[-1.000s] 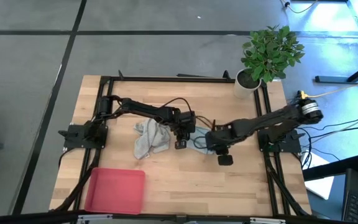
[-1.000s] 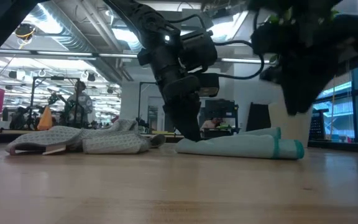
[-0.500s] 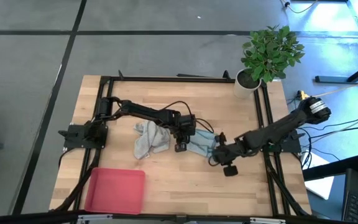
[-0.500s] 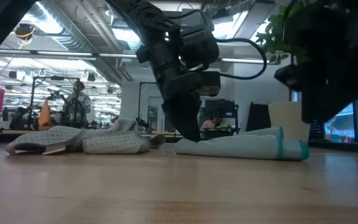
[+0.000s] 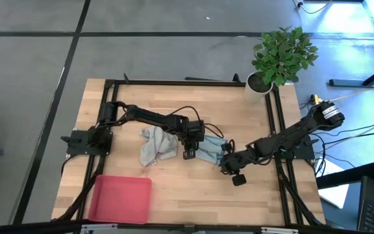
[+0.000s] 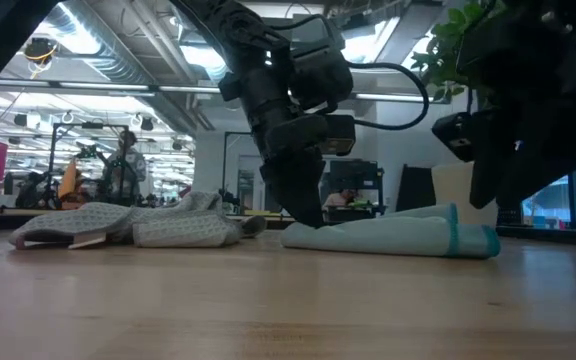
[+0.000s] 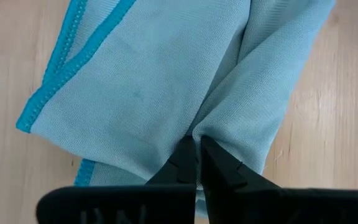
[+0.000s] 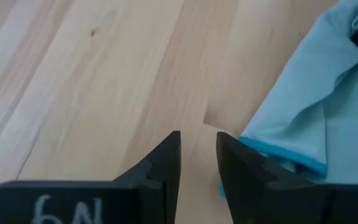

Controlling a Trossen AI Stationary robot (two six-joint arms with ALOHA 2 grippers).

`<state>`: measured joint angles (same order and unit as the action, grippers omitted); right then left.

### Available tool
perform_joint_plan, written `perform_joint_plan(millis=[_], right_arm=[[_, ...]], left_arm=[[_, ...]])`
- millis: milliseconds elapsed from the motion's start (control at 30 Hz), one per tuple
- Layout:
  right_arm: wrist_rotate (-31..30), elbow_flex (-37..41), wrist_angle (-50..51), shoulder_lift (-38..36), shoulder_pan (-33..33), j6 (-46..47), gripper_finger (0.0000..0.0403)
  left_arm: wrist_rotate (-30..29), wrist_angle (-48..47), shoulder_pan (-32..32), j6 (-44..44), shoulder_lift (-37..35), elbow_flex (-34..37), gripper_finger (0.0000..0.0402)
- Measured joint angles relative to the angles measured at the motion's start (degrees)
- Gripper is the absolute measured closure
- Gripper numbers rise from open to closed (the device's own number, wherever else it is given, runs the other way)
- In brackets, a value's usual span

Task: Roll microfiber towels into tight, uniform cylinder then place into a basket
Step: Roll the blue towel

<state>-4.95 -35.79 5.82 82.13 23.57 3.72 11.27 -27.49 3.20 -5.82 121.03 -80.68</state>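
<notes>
a wooden table (image 5: 187,188) with a black frame (image 5: 174,82) along its edges stands on a grey floor (image 5: 141,39). a leafy plant (image 5: 283,53) in a white pot (image 5: 257,86) sits at one far corner. a person (image 6: 126,165) stands in the room behind.
</notes>
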Motion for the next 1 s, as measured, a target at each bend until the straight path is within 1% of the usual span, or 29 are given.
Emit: perform_joint_plan(millis=[133, 267, 367, 467, 567, 700, 733, 800, 1000], right_arm=[[-0.1, 0.0, -0.6, 0.0, -0.1, -2.2, 0.0282], [-0.6, 0.0, -2.3, 0.3, -0.1, -3.0, 0.0246], [-2.8, 0.0, -3.8, 1.2, -0.1, -5.8, 0.0217], [-3.7, 0.0, -4.4, 3.4, -0.2, -9.5, 0.02], [-4.5, 0.2, -5.8, 6.4, -0.2, -13.0, 0.0195], [-13.3, 0.2, -6.7, 9.7, -0.2, -14.5, 0.0194], [-14.6, 0.2, -7.0, 10.3, -0.2, -14.6, 0.0194], [-15.9, 0.2, -7.2, 11.1, 0.0, -14.7, 0.0194], [-17.2, 0.1, -7.3, 12.1, 0.0, -14.1, 0.0194]], left_arm=[[0.0, 0.0, 0.0, -0.1, 0.0, 0.0, 0.0401], [0.0, 0.0, 0.0, -0.1, 0.0, 0.0, 0.0401], [0.0, 0.0, 0.0, -0.1, 0.0, 0.0, 0.0401], [0.0, 0.0, 0.0, -0.1, 0.0, 0.0, 0.0401], [0.0, 0.0, 0.0, -0.1, 0.0, 0.0, 0.0401], [0.0, 0.1, 0.0, -0.1, 0.0, 0.0, 0.0402], [0.0, 0.1, 0.0, -0.1, 0.0, 0.0, 0.0402], [-0.1, 0.1, -0.1, -0.1, 0.0, 0.0, 0.0402], [-0.2, 0.2, -0.7, -0.1, 0.0, 0.0, 0.0402]])
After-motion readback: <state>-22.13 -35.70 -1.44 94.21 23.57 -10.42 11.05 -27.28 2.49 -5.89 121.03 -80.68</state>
